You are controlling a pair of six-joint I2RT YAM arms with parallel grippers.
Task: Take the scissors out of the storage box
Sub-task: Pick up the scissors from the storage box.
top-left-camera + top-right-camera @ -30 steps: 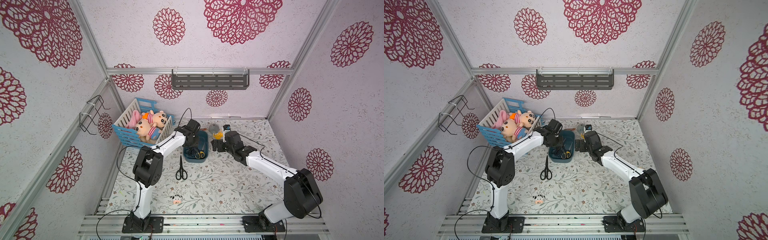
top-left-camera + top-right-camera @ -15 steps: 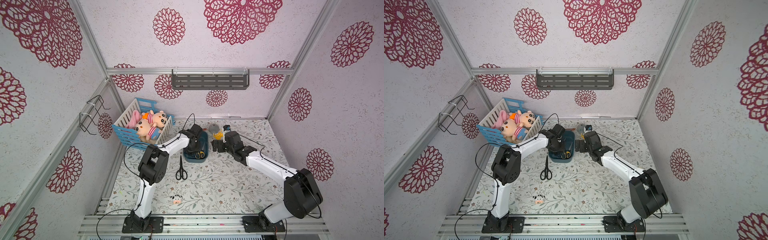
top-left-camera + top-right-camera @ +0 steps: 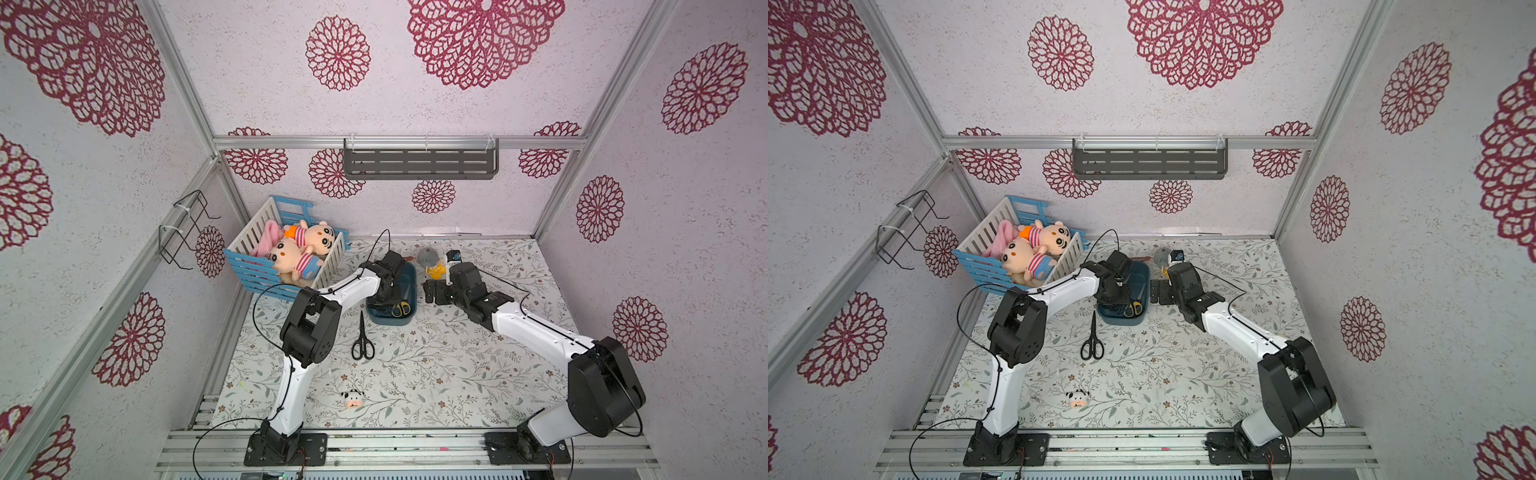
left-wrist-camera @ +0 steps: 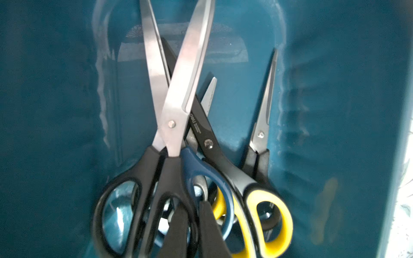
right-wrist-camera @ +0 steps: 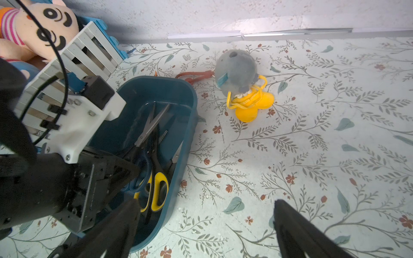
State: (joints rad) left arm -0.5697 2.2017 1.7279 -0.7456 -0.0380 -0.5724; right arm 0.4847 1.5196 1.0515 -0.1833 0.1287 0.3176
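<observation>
Left gripper (image 4: 193, 208) closed inside the storage box (image 3: 410, 277) of scissors (image 4: 172, 125)

The box holds at least four pairs. A lone pair (image 3: 363, 340) lies on the table (image 3: 436, 374) beside it, and the crate (image 3: 249, 266) holds two plush dolls (image 3: 291, 257). The left arm has leaned in closer than a second ago; what it grips is unclear. The right gripper (image 5: 204, 202) gapes wide, empty.

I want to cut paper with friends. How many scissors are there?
5: one black pair on the table; four in the storage box: black-handled pair, dark blue pair, yellow-and-black pair, small black pair. More may hide underneath.
</observation>
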